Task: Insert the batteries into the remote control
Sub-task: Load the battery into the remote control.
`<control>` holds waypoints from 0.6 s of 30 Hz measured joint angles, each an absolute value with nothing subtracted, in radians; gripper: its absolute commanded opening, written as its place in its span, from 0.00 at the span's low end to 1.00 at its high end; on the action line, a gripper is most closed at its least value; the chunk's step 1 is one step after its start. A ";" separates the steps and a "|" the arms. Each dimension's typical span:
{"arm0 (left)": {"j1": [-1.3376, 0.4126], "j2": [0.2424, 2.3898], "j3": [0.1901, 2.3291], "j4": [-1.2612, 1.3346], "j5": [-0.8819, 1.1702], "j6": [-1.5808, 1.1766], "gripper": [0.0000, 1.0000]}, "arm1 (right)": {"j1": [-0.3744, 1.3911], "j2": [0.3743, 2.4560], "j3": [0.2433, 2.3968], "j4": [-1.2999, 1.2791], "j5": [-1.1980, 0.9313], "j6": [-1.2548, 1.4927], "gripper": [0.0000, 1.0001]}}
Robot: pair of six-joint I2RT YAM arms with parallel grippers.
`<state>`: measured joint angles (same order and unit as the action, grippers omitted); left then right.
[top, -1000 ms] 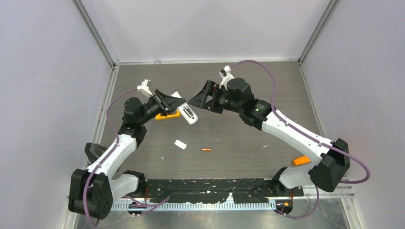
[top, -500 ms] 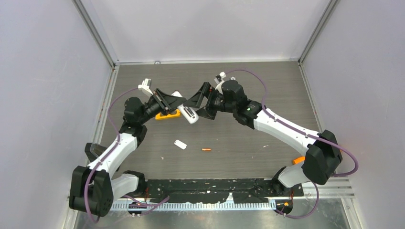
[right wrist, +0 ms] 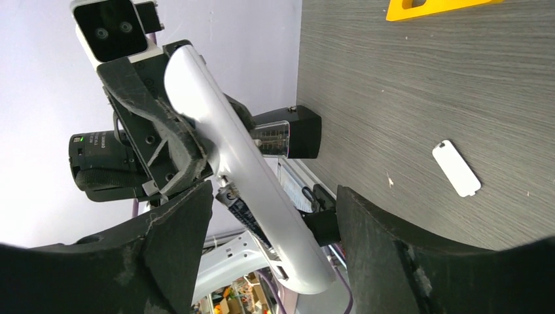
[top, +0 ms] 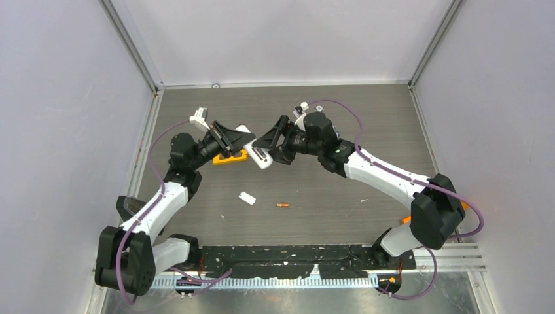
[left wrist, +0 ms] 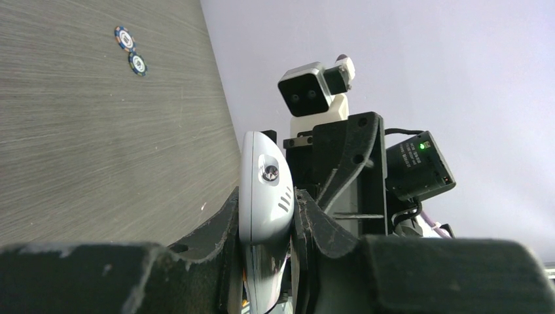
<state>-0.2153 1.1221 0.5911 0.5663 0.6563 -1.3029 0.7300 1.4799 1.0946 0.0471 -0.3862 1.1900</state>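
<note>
Left gripper (top: pixel 239 140) jaws clenched on the remote control (right wrist: pixel 242 163), which is held up off the tabletop (top: pixel 327 111) between the two arms, one rounded end pointing at the right arm. Grip is across the broad faces, clear in the left wrist view.

Right gripper (top: pixel 268 145) jaws are spread wide and straddle the remote's free end, one finger on each side, not clamped. Can't tell whether either finger touches it.

Orange battery (top: pixel 283 205) lies loose on the tabletop, near centre and well apart from the remote. Dark battery not identifiable.

Small white tab (right wrist: pixel 456 168) lies flat on the tabletop, left of the orange battery. Flat orange rectangular frame (top: pixel 230 157) sits under the left gripper.

Writing: a dark strip with pale print (right wrist: pixel 242 210) runs along the remote's edge – too small to read. Two round discs (left wrist: pixel 124 38) at the far side of the tabletop have patterned rims, nothing legible. No brand readable.
</note>
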 measured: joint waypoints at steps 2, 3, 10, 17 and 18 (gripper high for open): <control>-0.216 1.122 0.591 0.566 0.656 -1.303 0.00 | 0.726 1.480 1.079 0.065 -0.392 1.203 0.69; -0.215 1.122 0.591 0.565 0.656 -1.302 0.00 | 0.725 1.480 1.070 0.075 -0.397 1.209 0.68; -0.216 1.122 0.591 0.561 0.657 -1.307 0.00 | 0.722 1.482 1.048 0.127 -0.413 1.234 0.56; -0.216 1.122 0.591 0.558 0.656 -1.351 0.00 | 0.716 1.482 1.041 0.161 -0.432 1.234 0.46; -0.216 1.122 0.591 0.556 0.656 -1.361 0.00 | 0.716 1.482 1.040 0.165 -0.434 1.233 0.46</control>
